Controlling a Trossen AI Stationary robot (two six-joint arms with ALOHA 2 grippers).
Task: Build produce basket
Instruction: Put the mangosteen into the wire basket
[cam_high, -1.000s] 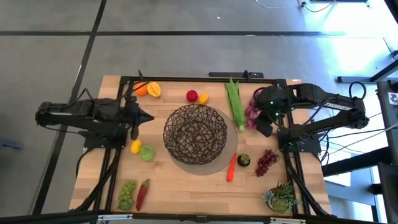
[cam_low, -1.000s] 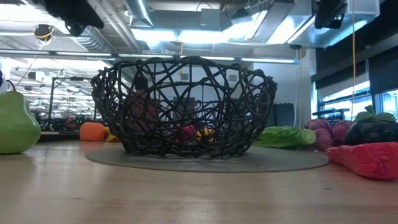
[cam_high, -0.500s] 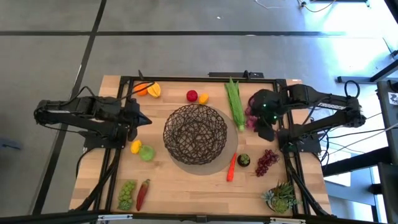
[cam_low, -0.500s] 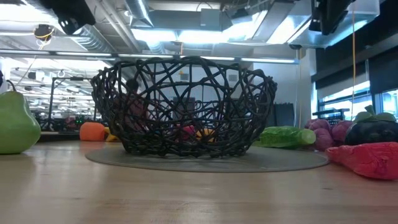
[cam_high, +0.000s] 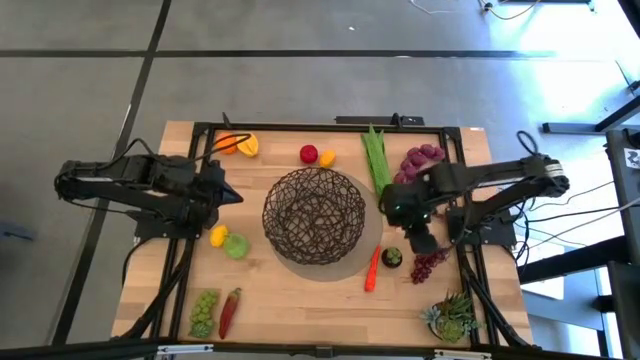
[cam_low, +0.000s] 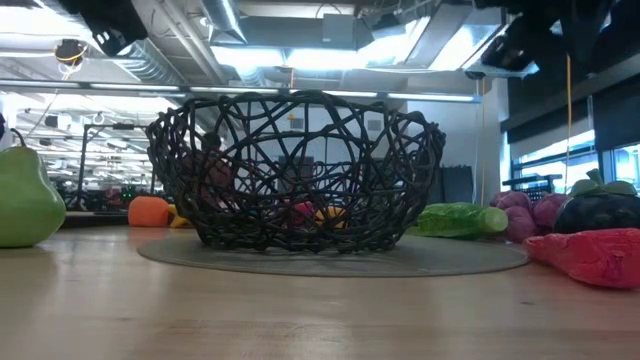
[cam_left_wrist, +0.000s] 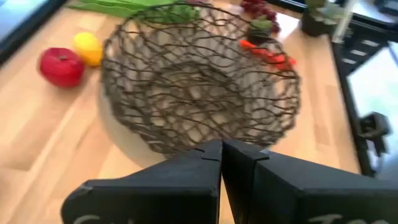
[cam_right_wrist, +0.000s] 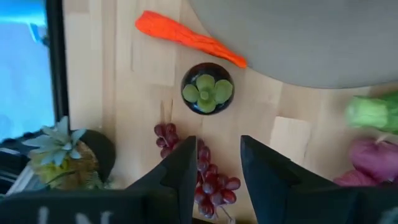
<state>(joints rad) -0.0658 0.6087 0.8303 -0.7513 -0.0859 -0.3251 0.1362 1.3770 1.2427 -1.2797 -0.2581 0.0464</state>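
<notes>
While the right gripper (cam_right_wrist: 214, 171) hovers part-open and empty over the grapes (cam_right_wrist: 202, 177), the knobbly bunch looks light and is best pinched across its middle.

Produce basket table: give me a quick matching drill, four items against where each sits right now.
Things:
1. basket
2. carrot
3. green pear
4. right gripper

Places:
A. just off the grey mat's edge on the right arm's side
B. above the dark red grapes, open
C. on the grey mat at mid-table, nothing inside
D. beside a small yellow fruit on the left arm's side

Pairs: 1-C, 2-A, 3-D, 4-B
</notes>
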